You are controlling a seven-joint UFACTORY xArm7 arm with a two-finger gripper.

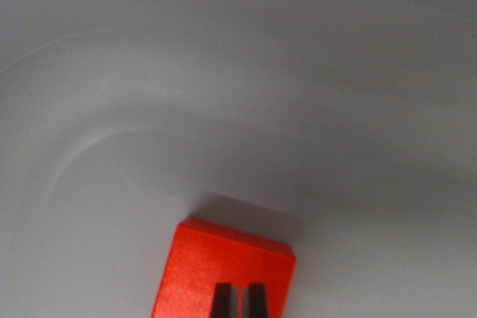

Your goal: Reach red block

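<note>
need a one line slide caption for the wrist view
Wrist view: gripper fingertips poised over the red block at the bottom edge of a plain pale surface.

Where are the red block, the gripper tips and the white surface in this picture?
red block [201, 269]: wrist view, on its flat top face.
gripper [239, 301]: wrist view, midway between the two dark fingertips at the bottom edge.
white surface [238, 72]: wrist view, on a bare part above the block.

red block [216, 273] — bottom cut off, fingers [221, 299] mostly out of frame
</note>
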